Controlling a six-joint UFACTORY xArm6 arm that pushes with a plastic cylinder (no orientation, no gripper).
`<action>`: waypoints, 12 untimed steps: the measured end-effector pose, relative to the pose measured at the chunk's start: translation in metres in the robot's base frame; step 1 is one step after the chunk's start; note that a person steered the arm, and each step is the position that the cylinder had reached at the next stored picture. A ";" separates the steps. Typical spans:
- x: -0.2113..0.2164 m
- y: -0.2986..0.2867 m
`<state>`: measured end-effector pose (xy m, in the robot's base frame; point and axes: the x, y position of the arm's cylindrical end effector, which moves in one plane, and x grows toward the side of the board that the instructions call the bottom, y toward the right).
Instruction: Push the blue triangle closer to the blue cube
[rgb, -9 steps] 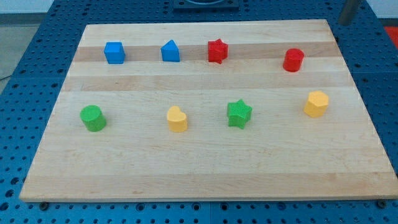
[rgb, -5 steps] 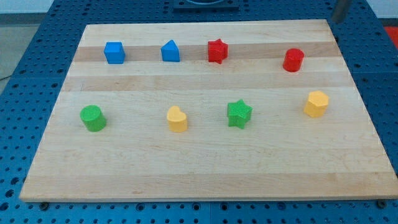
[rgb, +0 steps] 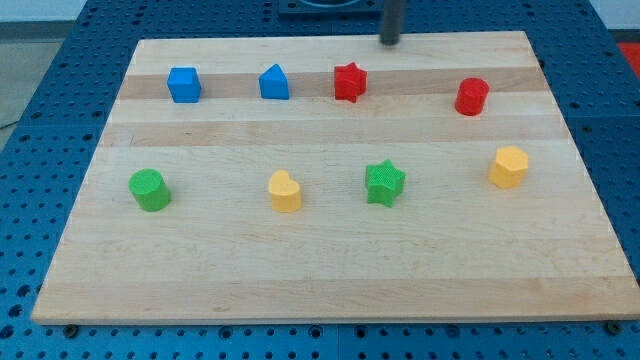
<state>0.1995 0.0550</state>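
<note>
The blue triangle (rgb: 274, 82) sits near the board's top edge, left of centre. The blue cube (rgb: 184, 84) sits to its left, with a gap of about one block width and a half between them. My tip (rgb: 390, 42) is at the board's top edge, up and to the right of the red star (rgb: 349, 81), which stands just right of the blue triangle. The tip touches no block.
A red cylinder (rgb: 471, 96) stands at the upper right. A lower row holds a green cylinder (rgb: 149, 189), a yellow heart-shaped block (rgb: 285, 190), a green star (rgb: 384, 183) and a yellow hexagonal block (rgb: 508, 166). The wooden board (rgb: 330, 270) lies on a blue perforated table.
My rod has moved left along the view's top, from beyond the board's top right corner to above the red star. No block has moved.
</note>
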 end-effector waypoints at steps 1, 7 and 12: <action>0.022 -0.034; 0.097 -0.147; 0.159 -0.189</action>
<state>0.3585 -0.1338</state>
